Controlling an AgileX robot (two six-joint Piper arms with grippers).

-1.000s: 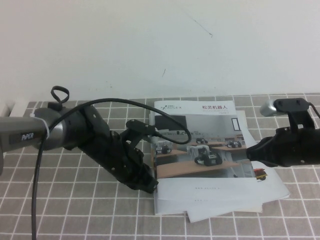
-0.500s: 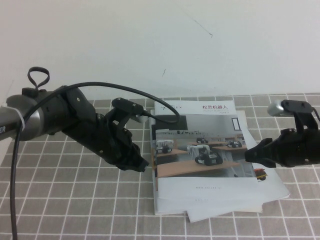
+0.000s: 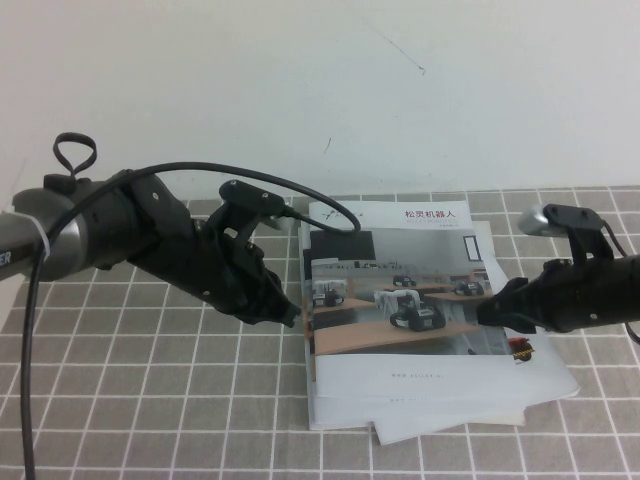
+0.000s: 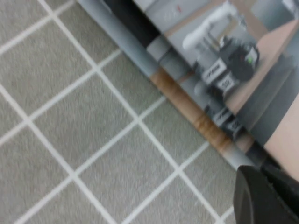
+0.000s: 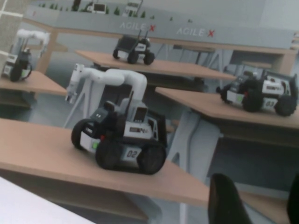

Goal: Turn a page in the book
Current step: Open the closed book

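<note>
The book (image 3: 400,300) lies shut on the checked cloth, its cover page (image 3: 400,372) showing small robots on wooden desks. My left gripper (image 3: 291,318) is at the book's left spine edge, raised above the cloth, fingers together; in the left wrist view its fingertips (image 4: 268,189) sit beside the book's edge (image 4: 187,100). My right gripper (image 3: 487,312) is over the cover's right edge, open. In the right wrist view the cover photo (image 5: 121,126) fills the frame and shows between the fingers of the right gripper (image 5: 261,200). Nothing is held.
Plain white sheets (image 3: 450,420) are stacked under the book and stick out at the front and right, with a red and black print (image 3: 520,350) showing. Grey checked cloth (image 3: 150,390) covers the table. A white wall (image 3: 300,100) rises behind. The left arm's cable (image 3: 300,195) loops above the book's top left.
My left gripper has moved from the book's front left corner back along the spine to its middle. My right gripper has shifted slightly left onto the cover's right edge.
</note>
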